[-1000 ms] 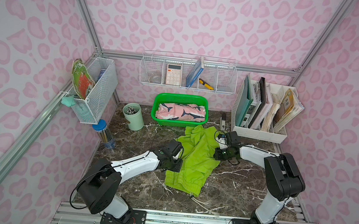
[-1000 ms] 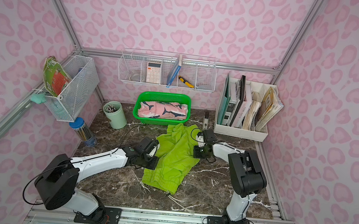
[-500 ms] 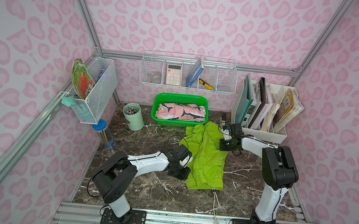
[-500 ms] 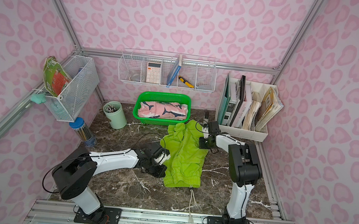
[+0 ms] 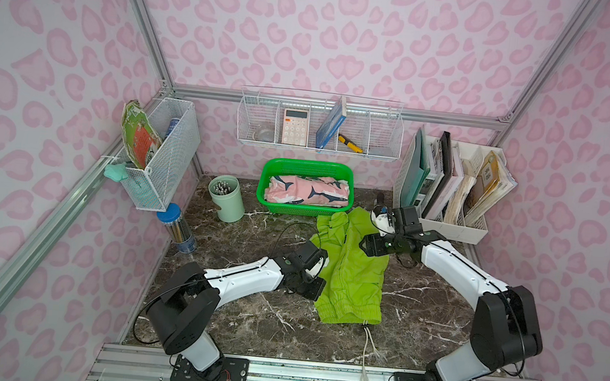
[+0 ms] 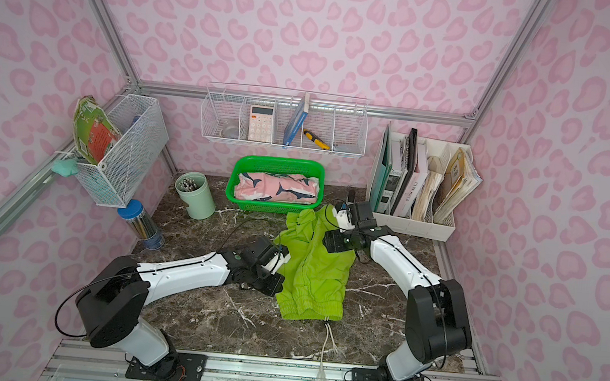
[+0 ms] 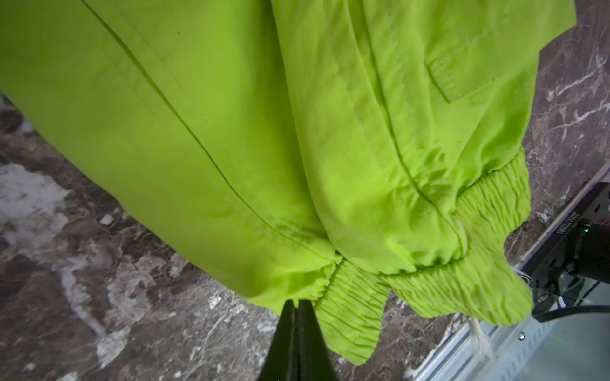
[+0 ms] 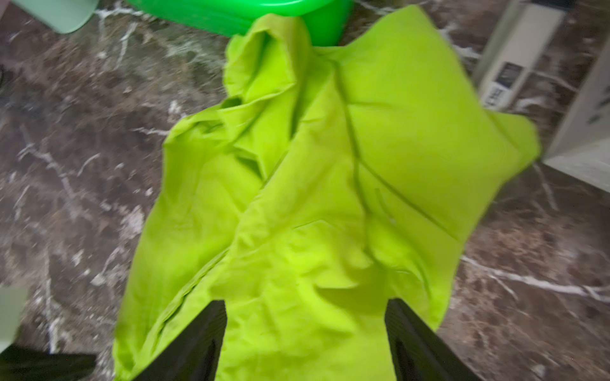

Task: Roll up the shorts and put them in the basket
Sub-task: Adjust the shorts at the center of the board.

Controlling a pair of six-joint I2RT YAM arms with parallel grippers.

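- The lime green shorts (image 5: 353,268) were laid out lengthwise on the marble table (image 5: 244,327). The elastic waistband (image 5: 348,314) was at the end nearer the robot bases, and the legs pointed toward the back.
- The white drawstring (image 5: 367,342) trailed off the waistband toward the front rail.
- The left gripper (image 7: 298,306) was clamped tight with no gap between the fingers. Its tips sat right on the cloth edge beside the waistband, and the fabric bunched in toward them, so it looked like a pinch on the shorts' left side.
- In both top views that gripper (image 6: 270,281) was low on the table, hard against the shorts' left edge.
- The right gripper (image 8: 305,303) was spread wide with nothing between the fingers. The green cloth (image 8: 330,198) lay underneath, though that wrist view was pretty blurry.
- From above, the right gripper (image 5: 368,245) sat over the shorts' right edge at the leg end, so the two grippers were at opposite ends and sides of the garment.
- The leg tips came right up next to the front of the green basket (image 5: 271,165).
- The pink shark-print shorts (image 5: 307,191) were rolled up inside that basket, well away from both grippers.
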